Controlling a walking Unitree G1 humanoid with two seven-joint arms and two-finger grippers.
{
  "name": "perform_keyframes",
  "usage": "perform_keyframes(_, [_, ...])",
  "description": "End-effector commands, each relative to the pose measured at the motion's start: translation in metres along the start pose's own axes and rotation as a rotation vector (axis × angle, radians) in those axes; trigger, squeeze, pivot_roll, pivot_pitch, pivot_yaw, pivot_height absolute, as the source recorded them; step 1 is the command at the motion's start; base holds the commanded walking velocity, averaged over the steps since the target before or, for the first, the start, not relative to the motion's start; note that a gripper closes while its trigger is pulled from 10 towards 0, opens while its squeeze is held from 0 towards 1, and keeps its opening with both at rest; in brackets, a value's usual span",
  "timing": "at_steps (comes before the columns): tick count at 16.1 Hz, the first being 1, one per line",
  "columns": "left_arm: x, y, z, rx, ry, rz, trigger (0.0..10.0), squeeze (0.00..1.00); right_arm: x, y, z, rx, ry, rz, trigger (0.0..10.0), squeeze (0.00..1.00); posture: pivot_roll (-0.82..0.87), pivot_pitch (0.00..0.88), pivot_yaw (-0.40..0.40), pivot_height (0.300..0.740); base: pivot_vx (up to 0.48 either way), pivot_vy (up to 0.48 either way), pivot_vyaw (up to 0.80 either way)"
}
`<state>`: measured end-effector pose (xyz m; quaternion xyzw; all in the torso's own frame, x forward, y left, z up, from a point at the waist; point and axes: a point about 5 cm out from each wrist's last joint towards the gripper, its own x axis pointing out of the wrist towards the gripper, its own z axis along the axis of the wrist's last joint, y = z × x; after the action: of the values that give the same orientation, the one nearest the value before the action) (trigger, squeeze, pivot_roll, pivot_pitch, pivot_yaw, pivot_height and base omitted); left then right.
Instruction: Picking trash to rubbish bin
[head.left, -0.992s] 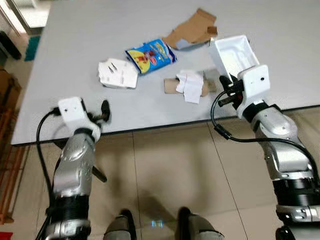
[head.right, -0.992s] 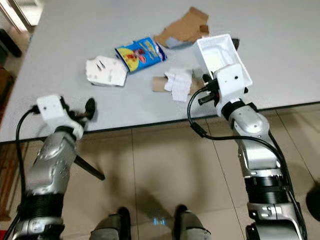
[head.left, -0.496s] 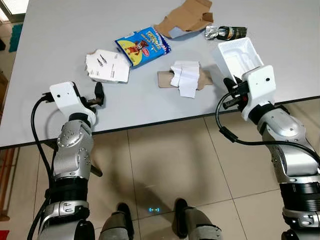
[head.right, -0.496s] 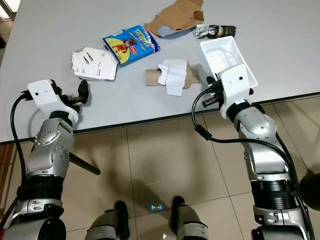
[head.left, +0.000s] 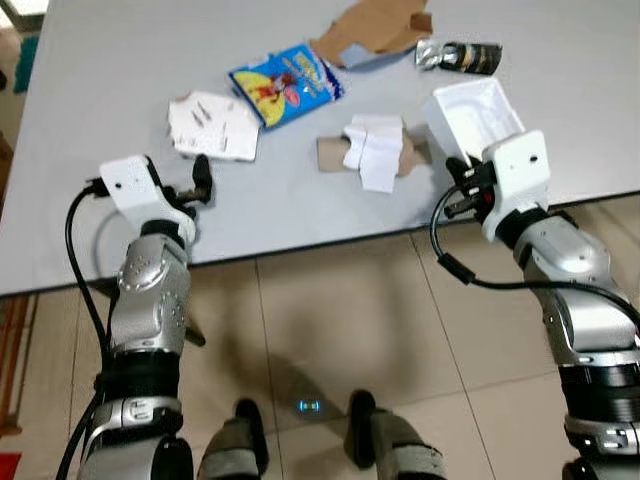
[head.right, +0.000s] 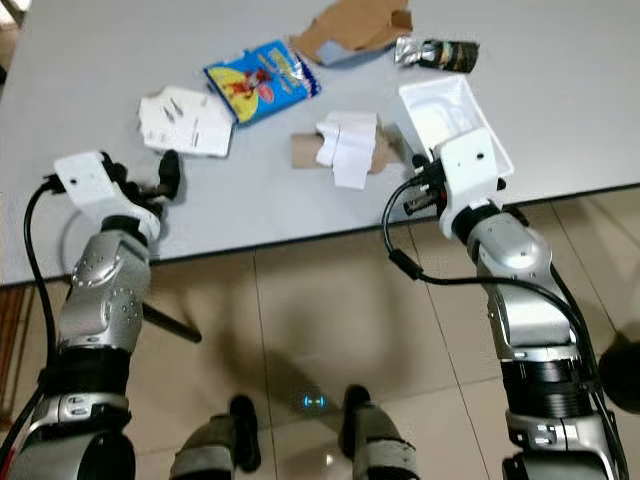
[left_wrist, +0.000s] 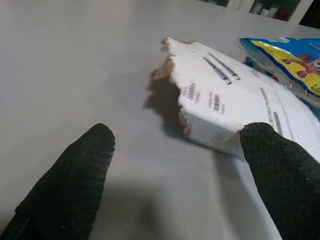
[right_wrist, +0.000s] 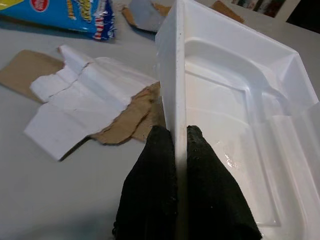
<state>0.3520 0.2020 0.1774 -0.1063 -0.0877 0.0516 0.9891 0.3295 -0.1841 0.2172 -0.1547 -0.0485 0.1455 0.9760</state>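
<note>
Trash strewn over grey table (head.left: 120, 60). Right gripper (right_wrist: 177, 150) clamped on left wall of white tray (right_wrist: 235, 100), at table's front edge. Left gripper (left_wrist: 175, 165) spread wide, low over tabletop, just short of torn white box (left_wrist: 235, 100). Beyond: paper on cardboard (head.left: 375, 155), blue packet (head.left: 287, 85), brown card (head.left: 375, 22), dark wrapper (head.left: 462, 56). Thin wall, narrow pinch: likely to slip or flex if swung fast. Box liable to skid away if nudged before closing.
</note>
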Motion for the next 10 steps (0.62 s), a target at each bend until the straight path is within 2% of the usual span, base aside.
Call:
perform_keyframes(1, [-0.002,0.002,-0.013,-0.001,0.059,0.002,10.0,0.00,-0.003,-0.003,0.006,0.000,-0.020,0.000,10.0,0.00,-0.24,0.346,-0.024,0.740,0.480,0.000,0.00])
perform_keyframes(3, [0.000,0.001,-0.010,-0.021,0.036,0.011,10.0,0.00,-0.002,-0.002,0.005,0.001,-0.018,0.000,10.0,0.00,-0.24,0.341,-0.021,0.740,0.456,0.000,0.00])
perform_keyframes(5, [0.001,-0.001,-0.007,-0.016,0.023,-0.001,10.0,0.00,0.002,0.002,0.004,0.008,-0.023,0.005,10.0,0.00,-0.23,0.328,-0.018,0.740,0.000,0.000,0.00])
perform_keyframes(10, [0.001,0.005,0.000,0.000,-0.004,0.006,10.0,0.00,0.012,0.003,0.008,0.021,-0.055,-0.005,10.0,0.00,-0.19,0.266,-0.002,0.740,0.000,0.000,0.00])
